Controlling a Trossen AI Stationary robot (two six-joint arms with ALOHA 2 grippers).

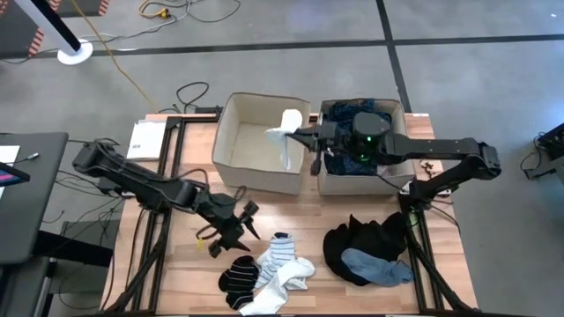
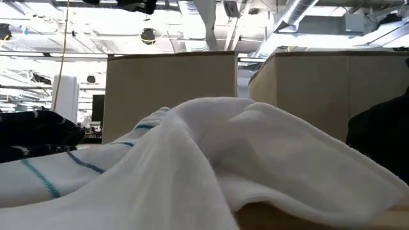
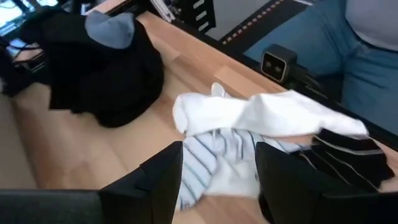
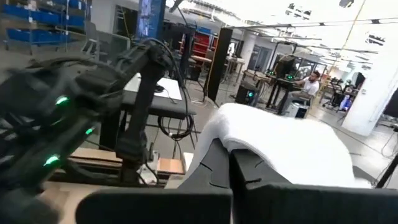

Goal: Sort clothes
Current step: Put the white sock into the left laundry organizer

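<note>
A soft white sock (image 1: 286, 132) hangs limp from the right pincer (image 1: 304, 136), whose fingers are pressed shut on its cloth, above the inner edge of the left beige bin (image 1: 231, 141), a square fabric box with upright walls. The bin beside it (image 1: 398, 116) holds dark blue cloth, mostly hidden under the right arm. On the wooden worktop (image 1: 300, 216) in front of the left bin lies a loose heap of socks (image 1: 269, 273): white ribbed ones with thin blue stripes and black ones with pale stripes. The left pincer (image 1: 240, 222) hovers just beside that heap, its dark fingers (image 3: 158, 180) partly spread and holding nothing. Farther from the left bin, a crumpled black garment (image 1: 361, 246) carries a light blue piece (image 1: 379, 267). In the low view white cloth fills the foreground and hides most of the worktop.
</note>
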